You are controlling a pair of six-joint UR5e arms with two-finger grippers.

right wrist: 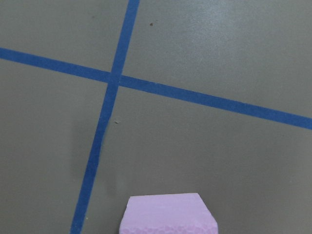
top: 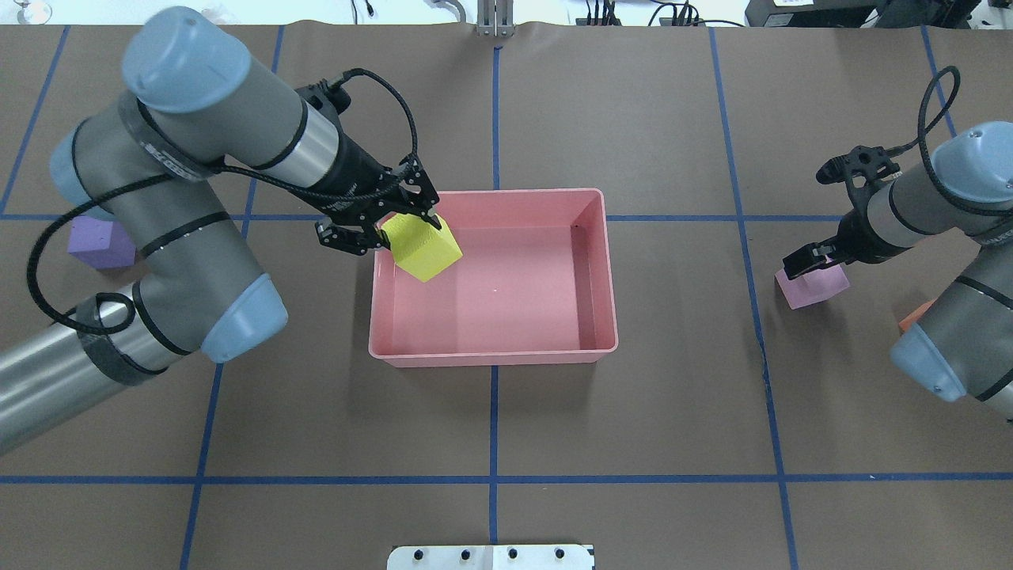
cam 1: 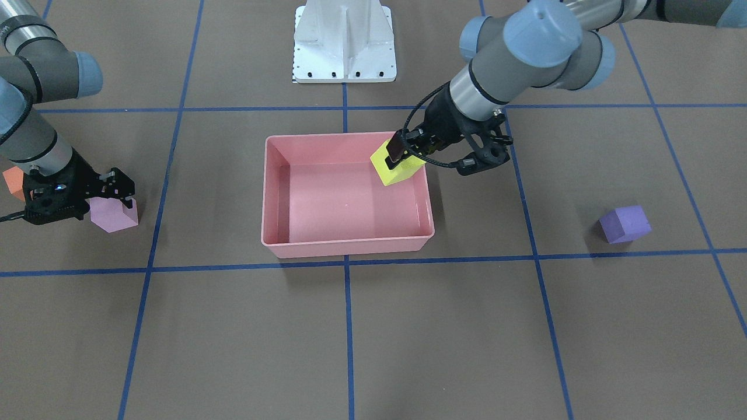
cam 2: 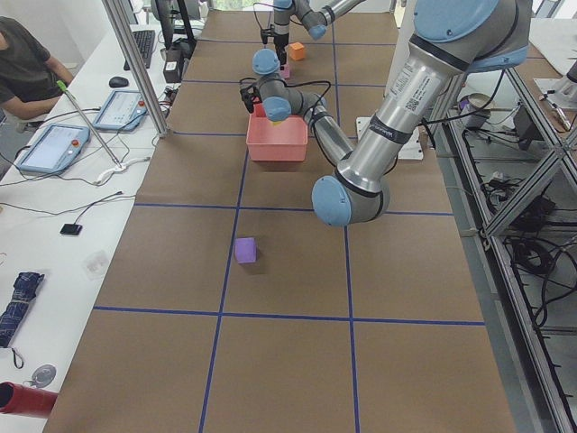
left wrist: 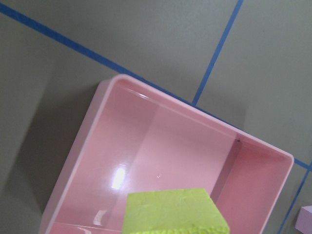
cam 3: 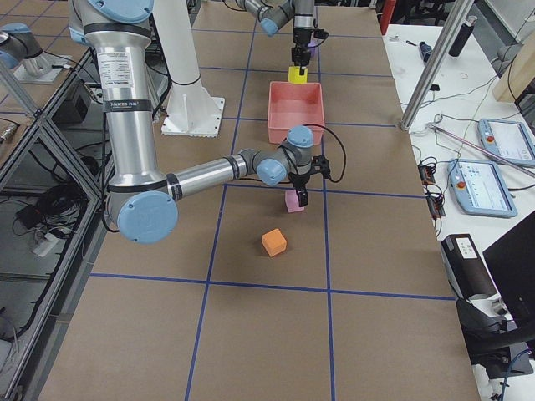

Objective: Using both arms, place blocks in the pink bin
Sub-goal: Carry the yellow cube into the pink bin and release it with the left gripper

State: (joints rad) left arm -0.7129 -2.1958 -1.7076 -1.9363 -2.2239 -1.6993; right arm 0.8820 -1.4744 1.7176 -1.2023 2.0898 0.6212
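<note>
My left gripper [cam 1: 404,156] [top: 410,228] is shut on the yellow cube [cam 1: 398,169] [top: 426,249] and holds it tilted above the pink bin's [cam 1: 350,246] [top: 491,356] corner nearest my left arm. The left wrist view shows the yellow cube [left wrist: 175,212] over the empty bin [left wrist: 97,161]. My right gripper [cam 1: 108,201] [top: 811,269] is open just above the light pink cube [cam 1: 115,216] [top: 811,286] [right wrist: 168,214], fingers not touching it. The orange cube [cam 1: 11,181] [top: 914,319] [cam 3: 274,242] lies just behind my right arm. The purple cube [cam 1: 624,224] [top: 99,241] [cam 2: 245,250] lies on the table by my left arm.
The white metal pedestal [cam 1: 344,41] [top: 491,556] stands at my base, behind the bin. Blue tape lines [cam 1: 347,326] cross the brown table. An operator [cam 2: 27,63] sits at a side desk with tablets [cam 2: 54,144].
</note>
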